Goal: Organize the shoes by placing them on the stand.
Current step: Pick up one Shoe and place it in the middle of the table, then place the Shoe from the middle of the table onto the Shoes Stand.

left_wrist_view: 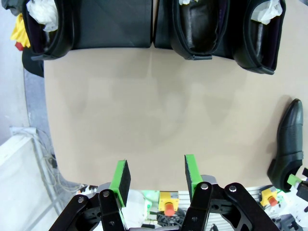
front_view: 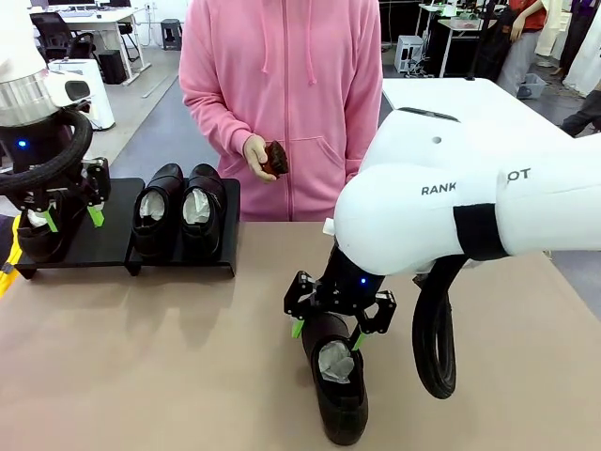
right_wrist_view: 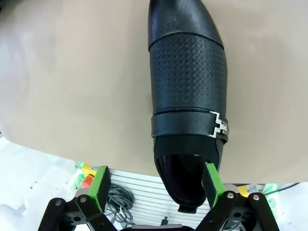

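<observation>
The shoes (front_view: pixel 178 209) are showing glossy black leather, and one shoe (right_wrist_view: pixel 188 91) is having a perforated, dotted top and a metal buckle. White crumpled paper (front_view: pixel 334 361) is sitting inside. The stand (front_view: pixel 103 240) is looking matt black, the table (front_view: pixel 141 357) smooth and beige.

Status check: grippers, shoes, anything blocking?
Left gripper open, empty, near the stand. Right gripper open at the heel of the last shoe, on the table. Three shoes on the stand. Nothing blocking.
</observation>
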`<state>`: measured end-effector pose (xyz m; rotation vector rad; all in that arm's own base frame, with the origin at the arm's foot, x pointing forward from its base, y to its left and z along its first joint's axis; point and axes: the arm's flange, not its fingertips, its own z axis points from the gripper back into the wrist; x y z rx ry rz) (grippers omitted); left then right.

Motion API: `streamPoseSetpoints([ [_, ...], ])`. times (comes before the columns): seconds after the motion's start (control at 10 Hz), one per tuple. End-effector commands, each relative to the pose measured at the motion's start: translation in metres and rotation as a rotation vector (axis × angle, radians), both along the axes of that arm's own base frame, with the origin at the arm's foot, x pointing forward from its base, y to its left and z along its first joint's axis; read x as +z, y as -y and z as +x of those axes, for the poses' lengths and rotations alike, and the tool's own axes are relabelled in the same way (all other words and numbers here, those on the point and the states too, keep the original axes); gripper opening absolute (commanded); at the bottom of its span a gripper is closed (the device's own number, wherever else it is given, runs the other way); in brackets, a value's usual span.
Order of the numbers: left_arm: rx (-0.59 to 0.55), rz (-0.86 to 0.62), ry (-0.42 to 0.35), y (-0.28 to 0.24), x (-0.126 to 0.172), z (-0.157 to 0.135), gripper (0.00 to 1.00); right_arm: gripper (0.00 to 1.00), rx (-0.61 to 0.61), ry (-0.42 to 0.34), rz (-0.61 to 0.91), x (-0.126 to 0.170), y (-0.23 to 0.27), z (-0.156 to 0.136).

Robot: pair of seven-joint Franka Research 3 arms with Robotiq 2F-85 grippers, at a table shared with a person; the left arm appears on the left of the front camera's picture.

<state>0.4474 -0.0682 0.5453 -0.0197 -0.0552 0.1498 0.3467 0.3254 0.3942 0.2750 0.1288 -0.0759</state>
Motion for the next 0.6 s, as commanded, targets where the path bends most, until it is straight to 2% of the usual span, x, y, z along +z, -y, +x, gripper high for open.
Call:
streamPoseSetpoints([
  [0.0, 0.002, -0.005, 0.009, -0.0007, 0.0008, -0.0007, 0.61, 1.0, -0.005, 0.011, -0.001, -0.0038, -0.0019, 0.0002],
  [0.5, 0.002, -0.005, 0.009, -0.0007, 0.0008, -0.0007, 0.61, 1.0, -0.005, 0.011, -0.001, -0.0038, -0.0019, 0.0002],
])
